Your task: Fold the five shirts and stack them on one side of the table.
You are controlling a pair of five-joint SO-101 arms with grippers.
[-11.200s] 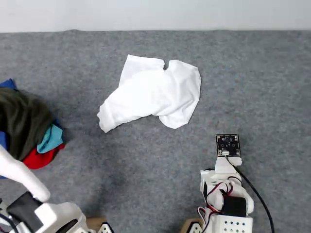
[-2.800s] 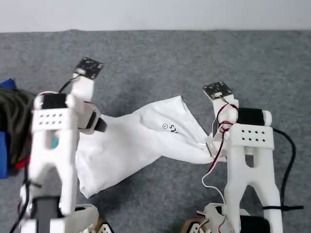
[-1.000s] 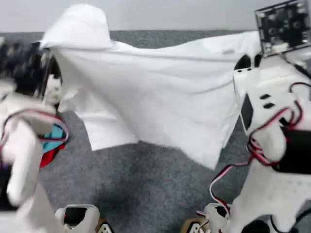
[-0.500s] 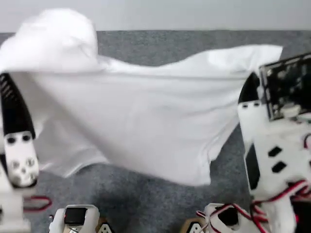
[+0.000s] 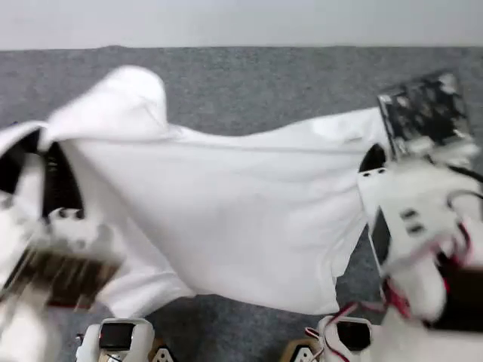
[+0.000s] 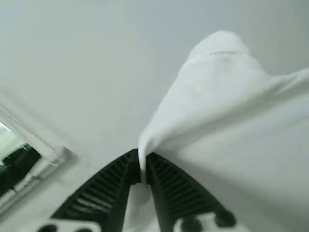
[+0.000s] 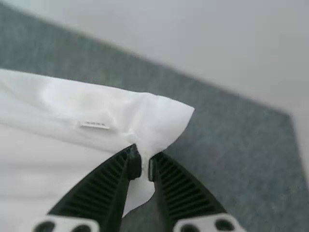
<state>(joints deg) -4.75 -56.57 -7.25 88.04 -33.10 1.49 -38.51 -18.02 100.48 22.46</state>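
A white shirt hangs spread out in the air between both arms, above the grey table. My left gripper is shut on one upper corner of the white shirt, at the left in the high view. My right gripper is shut on the other upper corner of the white shirt, at the right in the high view. The shirt's lower hem hangs loose toward the near table edge. The held-up cloth hides the pile of other shirts at the left.
The right arm's white body and red wires stand close to the camera at the right. The left arm is blurred at the near left. Grey table carpet runs up to a pale wall at the back.
Both arms picked the white shirt off the table and raised it spread between them. In the last second the cloth swung, and now it hangs a little lower and farther from the camera.
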